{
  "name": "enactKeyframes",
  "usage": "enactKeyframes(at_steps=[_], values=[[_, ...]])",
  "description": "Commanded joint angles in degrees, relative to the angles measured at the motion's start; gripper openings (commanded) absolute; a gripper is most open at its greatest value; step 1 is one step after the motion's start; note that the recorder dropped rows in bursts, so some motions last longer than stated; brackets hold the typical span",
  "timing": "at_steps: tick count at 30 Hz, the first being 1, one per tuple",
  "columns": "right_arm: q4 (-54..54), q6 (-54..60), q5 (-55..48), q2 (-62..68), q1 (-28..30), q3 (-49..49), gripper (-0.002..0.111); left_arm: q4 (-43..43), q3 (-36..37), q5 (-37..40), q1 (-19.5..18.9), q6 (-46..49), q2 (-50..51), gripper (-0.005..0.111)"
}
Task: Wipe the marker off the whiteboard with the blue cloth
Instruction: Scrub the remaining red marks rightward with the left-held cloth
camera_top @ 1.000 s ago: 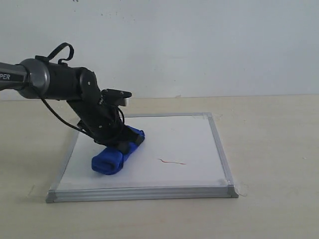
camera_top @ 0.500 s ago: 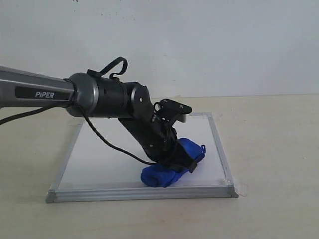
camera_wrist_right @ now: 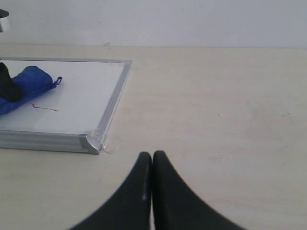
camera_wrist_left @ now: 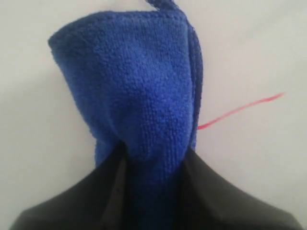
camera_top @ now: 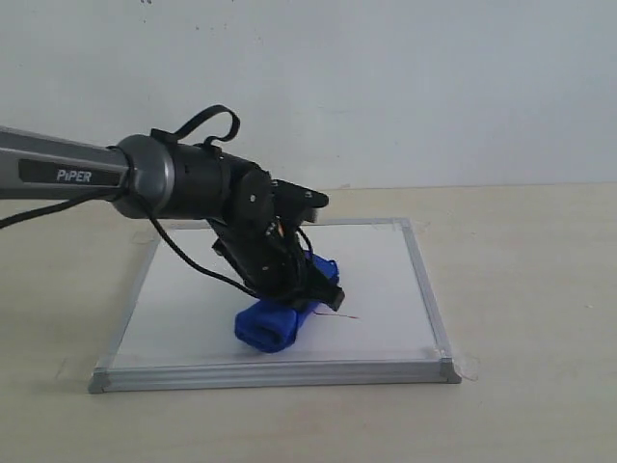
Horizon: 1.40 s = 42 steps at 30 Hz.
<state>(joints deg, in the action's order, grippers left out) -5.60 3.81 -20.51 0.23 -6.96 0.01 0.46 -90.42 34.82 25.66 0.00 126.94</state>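
The whiteboard lies flat on the table, silver-framed. My left gripper is shut on the blue cloth, pressing the rolled bundle onto the board near its front middle. A short piece of the red marker line shows just right of the cloth; the rest is hidden under it. In the left wrist view the blue cloth fills the space between the black fingers, with the red marker line beside it. My right gripper is shut and empty over bare table, apart from the whiteboard.
A clear tape patch sticks out at the board's front right corner. The left arm stretches in from the left edge above the board. A pale wall rises behind the table.
The left gripper has dragged the cloth back leftward from the board's front right part. A short red stroke shows again to its right, shorter than one second ago.
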Motion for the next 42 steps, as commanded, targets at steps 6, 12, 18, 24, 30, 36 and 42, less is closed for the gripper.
enactKeyframes(at_steps=[6,12,18,24,30,36,42], values=[[-0.02,0.02,0.34,-0.23,0.10,-0.01,0.000,-0.46,-1.19,2.31,9.88,4.12,0.60,0.004],[-0.02,0.02,0.34,-0.23,0.10,-0.01,0.000,4.81,-1.19,2.42,8.02,1.48,0.60,0.004],[-0.02,0.02,0.34,-0.23,0.10,-0.01,0.000,5.43,-1.19,4.37,-1.58,-3.04,0.60,0.004],[-0.02,0.02,0.34,-0.23,0.10,-0.01,0.000,0.21,-1.19,3.88,6.18,2.78,0.63,0.004],[-0.02,0.02,0.34,-0.23,0.10,-0.01,0.000,0.90,-1.19,4.21,11.52,6.48,0.63,0.004],[-0.02,0.02,0.34,-0.23,0.10,-0.01,0.000,4.84,-1.19,3.15,8.14,2.99,0.63,0.004],[-0.02,0.02,0.34,-0.23,0.10,-0.01,0.000,4.96,-1.19,4.35,1.27,0.00,0.63,0.004]])
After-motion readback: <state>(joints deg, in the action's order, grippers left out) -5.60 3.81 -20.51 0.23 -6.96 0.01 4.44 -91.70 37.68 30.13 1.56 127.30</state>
